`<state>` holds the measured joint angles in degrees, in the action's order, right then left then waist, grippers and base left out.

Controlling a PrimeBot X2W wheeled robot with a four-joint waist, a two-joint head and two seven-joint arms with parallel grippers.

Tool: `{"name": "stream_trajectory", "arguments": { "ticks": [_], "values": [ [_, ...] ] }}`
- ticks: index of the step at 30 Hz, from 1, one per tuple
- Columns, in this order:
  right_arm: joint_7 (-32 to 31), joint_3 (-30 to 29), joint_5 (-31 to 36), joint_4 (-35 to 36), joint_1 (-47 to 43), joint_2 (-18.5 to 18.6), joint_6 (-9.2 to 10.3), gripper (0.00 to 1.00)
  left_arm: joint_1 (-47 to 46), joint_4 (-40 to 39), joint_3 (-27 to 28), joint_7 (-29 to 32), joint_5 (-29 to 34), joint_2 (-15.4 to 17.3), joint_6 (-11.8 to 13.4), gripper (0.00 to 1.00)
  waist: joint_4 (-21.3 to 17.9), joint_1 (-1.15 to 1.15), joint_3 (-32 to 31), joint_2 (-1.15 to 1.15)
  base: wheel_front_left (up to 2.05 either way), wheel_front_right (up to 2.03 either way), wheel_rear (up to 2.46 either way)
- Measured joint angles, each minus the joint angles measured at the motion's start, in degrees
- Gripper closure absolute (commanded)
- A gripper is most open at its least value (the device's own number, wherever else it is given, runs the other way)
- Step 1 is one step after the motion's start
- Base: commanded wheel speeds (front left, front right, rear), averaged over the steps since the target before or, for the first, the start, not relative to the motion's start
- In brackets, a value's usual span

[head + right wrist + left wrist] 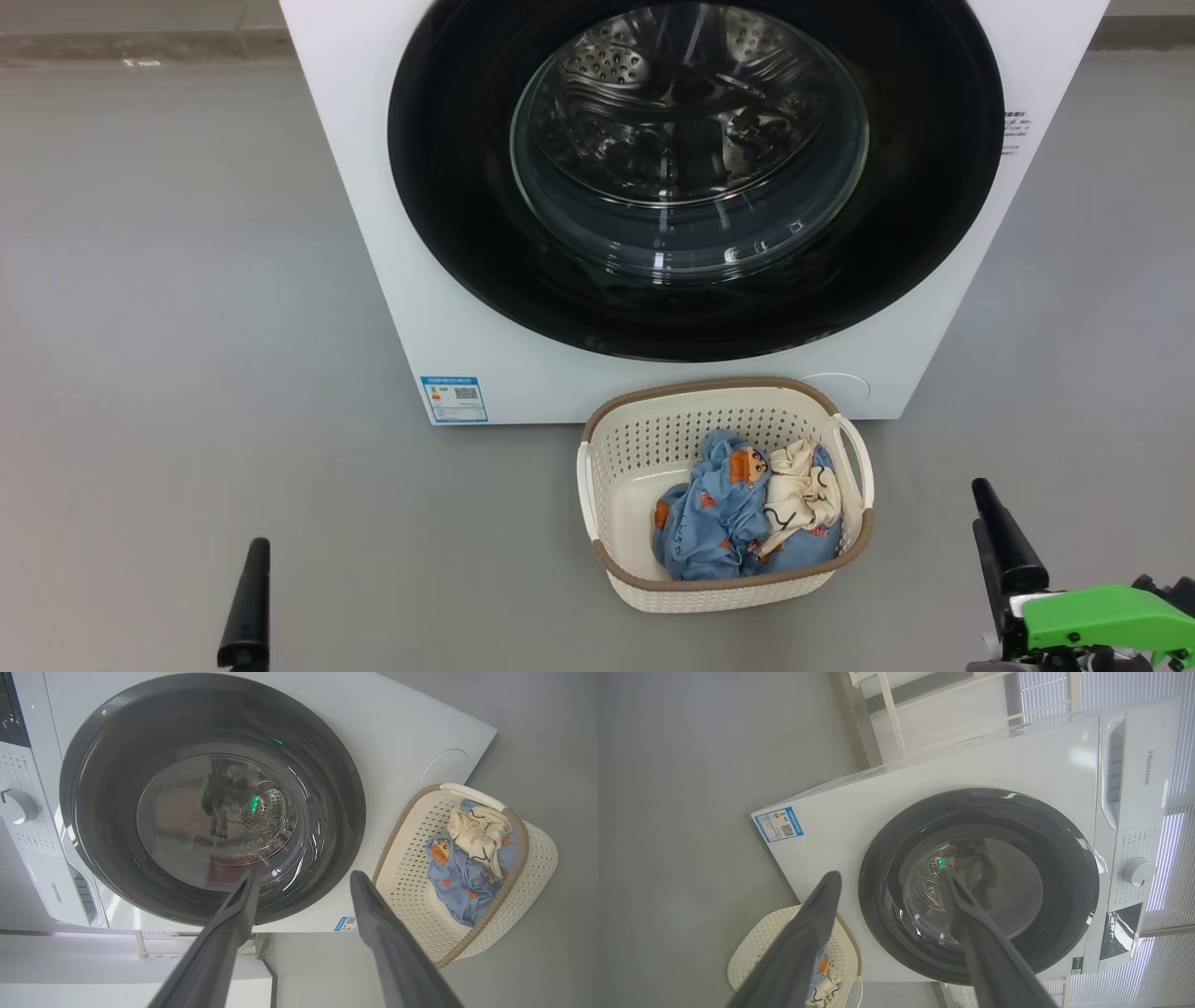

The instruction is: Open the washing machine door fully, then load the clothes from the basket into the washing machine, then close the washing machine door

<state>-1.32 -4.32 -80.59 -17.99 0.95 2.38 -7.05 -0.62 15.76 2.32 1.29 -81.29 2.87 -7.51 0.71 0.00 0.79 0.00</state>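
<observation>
Currently shows the washing machine door (693,149) shut on the washing machine (523,373), the clothes (738,513) heaped in the basket (728,593) just before it, left gripper (889,873) and right gripper (303,875) both spread wide, empty.

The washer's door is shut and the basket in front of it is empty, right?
Not quite. The door is shut and the basket does sit in front of the washer, but the basket isn't empty. The head view shows clothes lying in it.
</observation>
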Motion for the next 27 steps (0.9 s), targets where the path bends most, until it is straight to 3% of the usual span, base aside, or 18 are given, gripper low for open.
{"name": "stream_trajectory", "arguments": {
  "ticks": [14, 27],
  "values": [
    [2.37, 2.43, 12.85, 0.42, 1.16, 1.4, 0.0, 0.0, -0.19, -0.65, -0.03, -2.41, 13.14, 0.13, 0.0, 0.0, 0.28, 0.0, -0.22, 0.0, 0.0, 0.0, 0.0],
    [4.49, 3.9, 20.84, -0.3, 1.18, 2.29, 0.0, 0.0, -0.19, -1.16, -0.45, -4.45, 23.27, 0.47, 0.0, 0.0, 0.42, 0.0, -0.34, 0.0, 0.0, 0.0, 0.0]
  ]
}}
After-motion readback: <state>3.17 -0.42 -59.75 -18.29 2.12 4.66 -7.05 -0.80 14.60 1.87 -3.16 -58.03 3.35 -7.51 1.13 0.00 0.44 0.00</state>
